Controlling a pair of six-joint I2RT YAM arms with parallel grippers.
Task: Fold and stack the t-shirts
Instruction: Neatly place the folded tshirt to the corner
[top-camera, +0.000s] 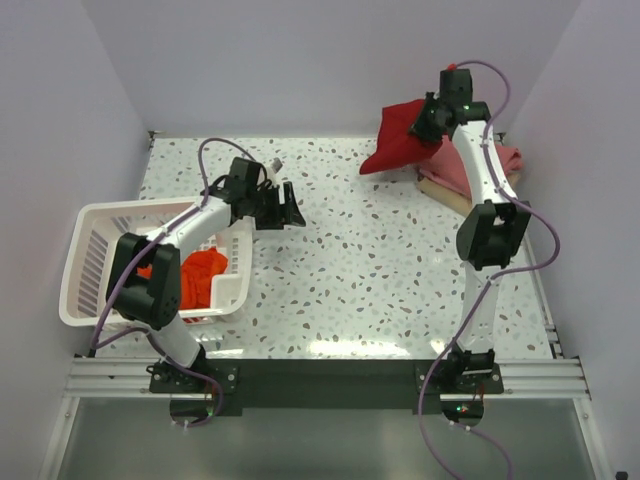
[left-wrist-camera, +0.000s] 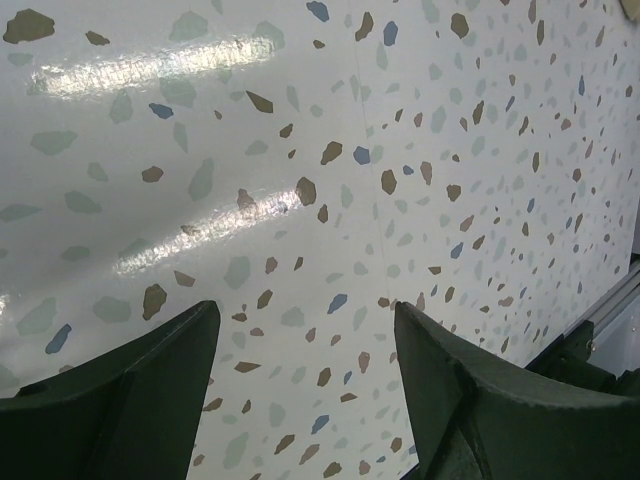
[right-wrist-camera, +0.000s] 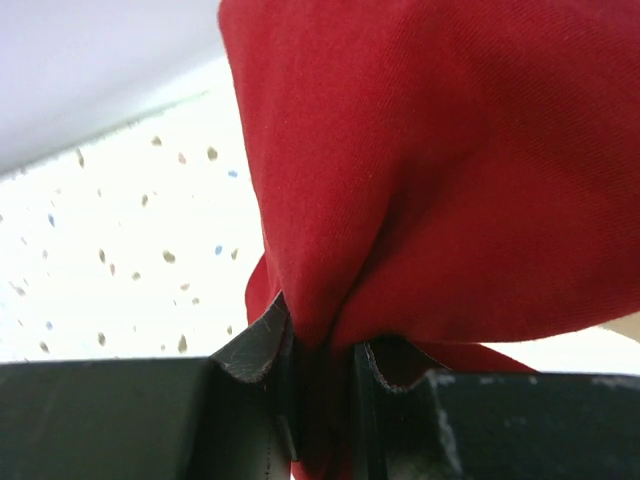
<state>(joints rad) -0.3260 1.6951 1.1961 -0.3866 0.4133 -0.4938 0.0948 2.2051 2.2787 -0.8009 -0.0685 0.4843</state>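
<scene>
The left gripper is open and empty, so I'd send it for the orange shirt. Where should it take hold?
Pinch a raised fold at the top of the orange shirt, coming straight down. It lies crumpled inside the basket, whose walls would likely block a sideways approach.

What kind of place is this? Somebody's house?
Probably a robot lab booth, not a house: plain white walls box in a speckled table, and two arms are bolted to a metal rail.

Four t-shirts (top-camera: 405, 140); one basket (top-camera: 88, 262); two arms (top-camera: 481, 168); one table (top-camera: 360, 270).
</scene>
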